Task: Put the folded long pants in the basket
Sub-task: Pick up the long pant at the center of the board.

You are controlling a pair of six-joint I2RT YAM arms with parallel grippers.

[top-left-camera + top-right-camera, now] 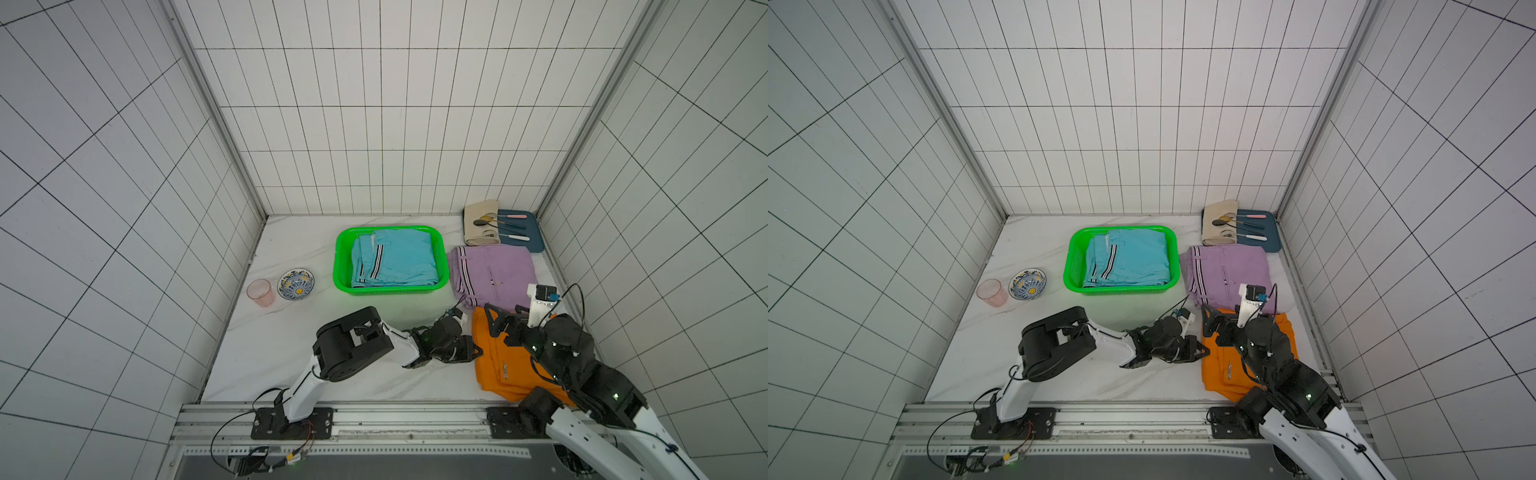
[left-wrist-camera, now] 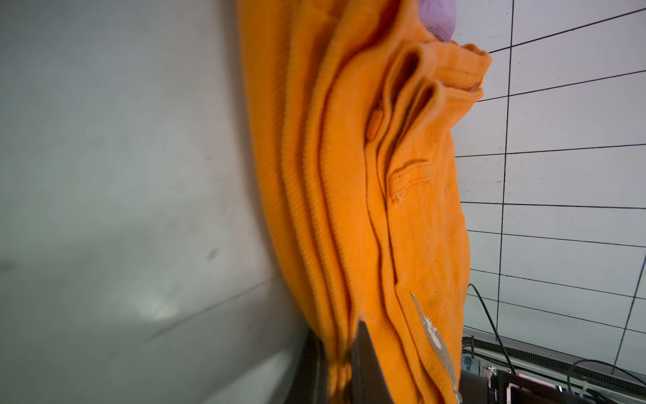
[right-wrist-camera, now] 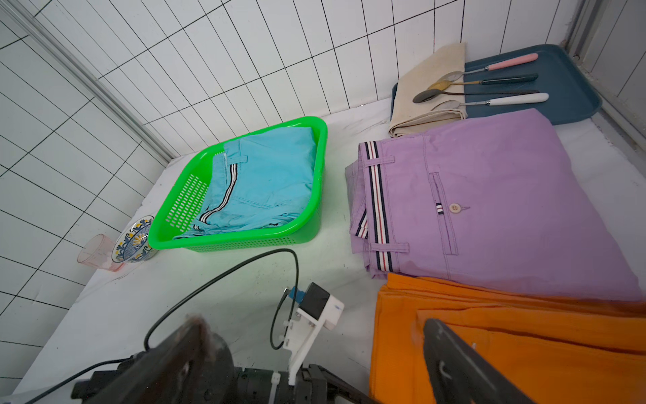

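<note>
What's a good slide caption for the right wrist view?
Teal pants lie in the green basket; lilac pants and orange pants wait outside it on the white table.

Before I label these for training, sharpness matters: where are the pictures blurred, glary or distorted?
Left wrist view: orange pants crisp mid-frame, smeared along the folded edge; soft glare on the table. Right wrist view: right gripper blurred, lilac pants sharp. Both top views: wide-angle splays the wall tiles.

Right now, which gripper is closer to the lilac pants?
Right. The right gripper hovers over the orange pants, just beside the lilac pants; the left gripper pinches the orange pants' edge, farther away.
</note>
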